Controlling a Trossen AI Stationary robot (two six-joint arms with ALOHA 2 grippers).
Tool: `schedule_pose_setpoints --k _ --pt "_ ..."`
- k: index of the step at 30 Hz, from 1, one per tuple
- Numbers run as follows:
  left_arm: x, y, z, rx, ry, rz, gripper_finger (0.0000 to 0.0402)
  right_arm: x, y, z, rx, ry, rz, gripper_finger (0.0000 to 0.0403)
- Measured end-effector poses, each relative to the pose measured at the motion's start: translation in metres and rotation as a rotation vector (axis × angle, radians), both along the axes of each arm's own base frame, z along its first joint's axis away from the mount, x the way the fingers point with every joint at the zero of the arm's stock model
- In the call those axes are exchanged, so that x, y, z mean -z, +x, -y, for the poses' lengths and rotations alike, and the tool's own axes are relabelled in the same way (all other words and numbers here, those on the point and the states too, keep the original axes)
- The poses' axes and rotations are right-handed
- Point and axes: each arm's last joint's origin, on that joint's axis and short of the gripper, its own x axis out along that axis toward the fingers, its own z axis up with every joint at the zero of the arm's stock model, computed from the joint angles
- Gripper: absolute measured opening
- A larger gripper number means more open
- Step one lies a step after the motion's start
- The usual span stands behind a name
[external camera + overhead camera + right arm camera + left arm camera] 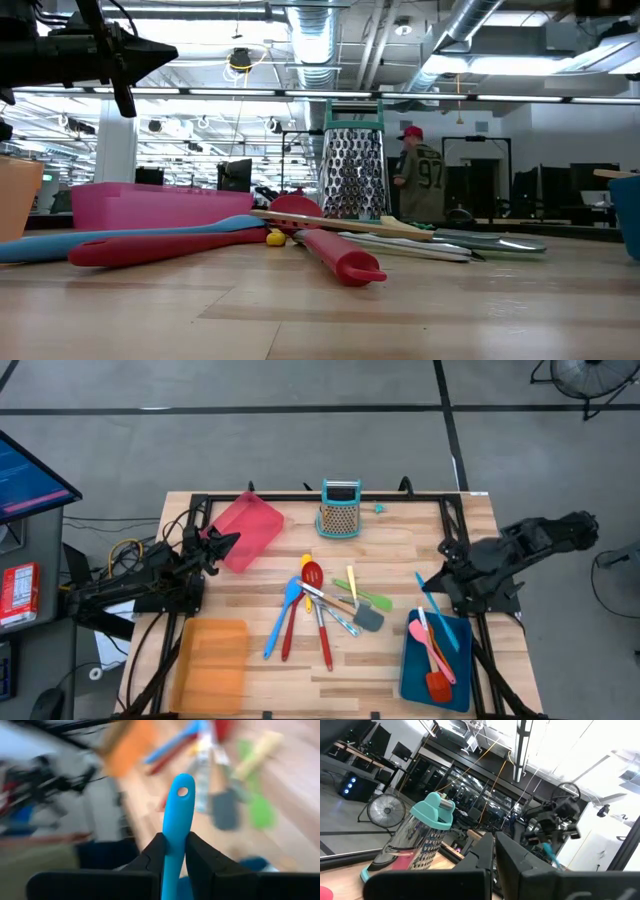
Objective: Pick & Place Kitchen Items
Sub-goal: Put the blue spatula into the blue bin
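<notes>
Several kitchen items lie piled on the table's middle (325, 605): blue, red and yellow spoons, green and grey spatulas, and silvery cutlery. They also show in the low view (300, 235). My right gripper (432, 588) is at the far left corner of the blue tray (412, 675). It is shut on a blue utensil (177, 820). The tray holds a pink-red spatula (437, 660) and a pale utensil. My left gripper (225, 543) is shut and empty above the pink-red tray (250, 525). My right gripper pinches the blue utensil's handle (175, 847) between its two fingers (202, 857), a little back from the free end. The end with the hanging hole (182, 791) sticks out past the fingertips. The high view shows the rest of the utensil.
A teal-framed box grater (340, 510) stands at the table's far middle, and also shows in the low view (352, 165). An orange tray (212, 660) lies at the near left. Bare wood lies between the pile and the near edge. A person (418, 180) stands in the room beyond.
</notes>
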Motion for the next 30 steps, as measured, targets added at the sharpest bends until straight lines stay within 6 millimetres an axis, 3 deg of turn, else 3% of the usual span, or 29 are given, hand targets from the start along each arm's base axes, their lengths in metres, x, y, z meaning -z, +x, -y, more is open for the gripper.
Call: schedule_pose_setpoints --k 5,14,21,30 --pt "0.000 0.000 0.000 0.000 0.000 0.000 0.0002 0.013 -0.012 -0.003 0.227 -0.011 -0.150 0.0052" --pt "0.000 0.000 0.000 0.000 0.000 0.000 0.0002 0.036 -0.009 -0.026 0.383 -0.067 -0.432 0.0052" --pt "0.000 0.000 0.000 0.000 0.000 0.000 0.0002 0.059 0.013 -0.054 0.508 -0.164 -0.567 0.0052" --pt "0.000 0.000 0.000 0.000 0.000 0.001 0.0002 0.095 0.038 -0.094 0.505 -0.238 -0.729 0.0052"
